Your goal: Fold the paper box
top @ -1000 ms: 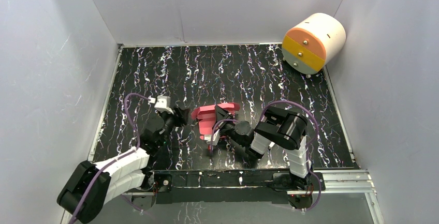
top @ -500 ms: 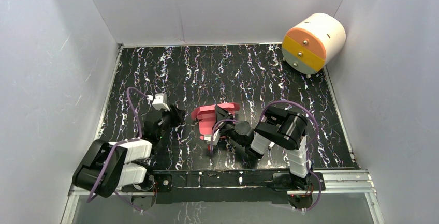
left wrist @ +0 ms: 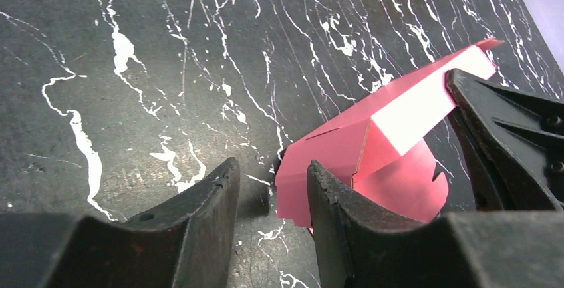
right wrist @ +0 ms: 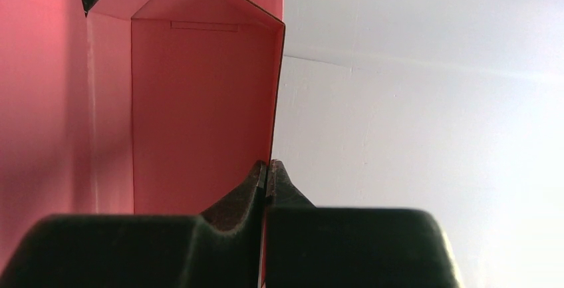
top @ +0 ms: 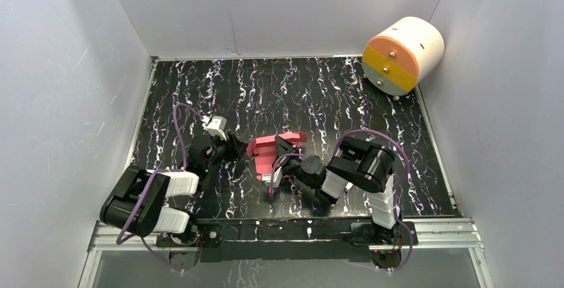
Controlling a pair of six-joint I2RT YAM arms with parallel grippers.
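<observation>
The paper box (top: pixel 266 149), pink-red card partly folded with walls standing, is held up at the middle of the black marbled table (top: pixel 299 95). My right gripper (top: pixel 284 145) is shut on one thin side wall; in the right wrist view the jaws (right wrist: pixel 268 166) pinch that wall's edge, with the box's inside (right wrist: pixel 199 102) to their left. My left gripper (top: pixel 237 147) is open at the box's left end. In the left wrist view the box (left wrist: pixel 399 115) has its near corner flap in the gap of the left gripper (left wrist: pixel 271 168), not pinched. The right gripper's black fingers (left wrist: pixel 499 128) show at the box's far end.
A big white-and-orange cylinder (top: pixel 403 55) lies in the back right corner. White walls close in the table on three sides. A metal rail (top: pixel 432 225) runs along the near edge by the arm bases.
My left arm has lowered and turned its gripper at the box's left end, with its jaws a little narrower. The right gripper and the box have stayed put.
</observation>
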